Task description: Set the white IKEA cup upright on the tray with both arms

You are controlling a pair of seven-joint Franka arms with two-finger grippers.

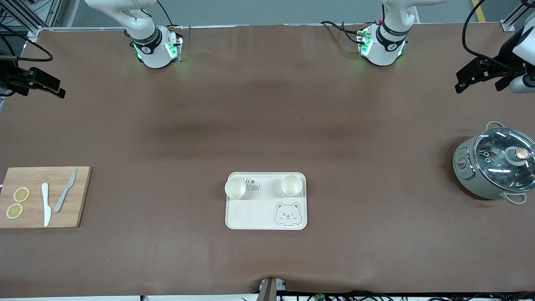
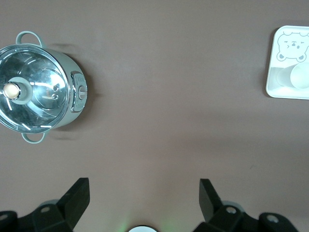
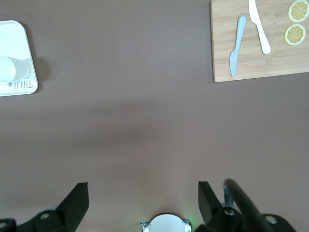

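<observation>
Two white cups, one (image 1: 235, 187) toward the right arm's end and one (image 1: 291, 185) toward the left arm's end, upright on the cream tray (image 1: 259, 213), both along its edge farther from the front camera, well apart. Bear face drawn on the tray's nearer corner toward the left arm's end.

Left gripper (image 1: 462, 85) up over the table's edge at its own end, fingers spread, waiting. Right gripper (image 1: 58, 93) likewise over its own end, empty.

Bamboo board (image 1: 77, 196) with two lemon slices (image 1: 18, 202), a white knife (image 1: 46, 204) and a grey knife (image 1: 64, 191). Lidded pot (image 1: 495, 166) near the left arm's end.
</observation>
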